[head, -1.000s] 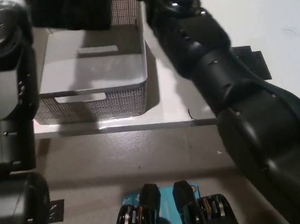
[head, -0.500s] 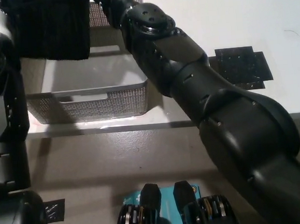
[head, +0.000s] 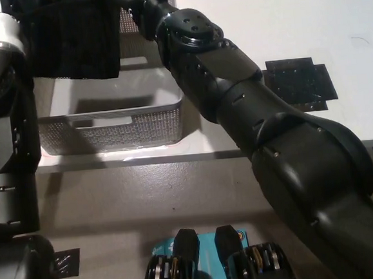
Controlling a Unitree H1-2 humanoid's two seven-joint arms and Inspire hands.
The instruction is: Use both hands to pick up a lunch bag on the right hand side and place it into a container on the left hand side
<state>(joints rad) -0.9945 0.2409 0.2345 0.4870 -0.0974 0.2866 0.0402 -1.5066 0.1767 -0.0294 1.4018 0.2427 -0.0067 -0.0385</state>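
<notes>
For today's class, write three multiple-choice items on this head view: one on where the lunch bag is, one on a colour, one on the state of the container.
1. Where is the lunch bag?
A. Held above the container
B. Lying on the black mat at the right
C. On the floor

2. What colour is the container?
A. Red
B. Grey
C. Blue

3. What does the visible part of the container's inside show?
A. Water
B. Fruit
C. A bare floor

Answers:
1 A, the black bag hangs over the mesh container at the picture's upper left, between the two arms.
2 B, its mesh walls and rim are grey.
3 C, the floor that shows below the bag is bare; the bag hides the rest.

Neither robot hand is in view.
</notes>
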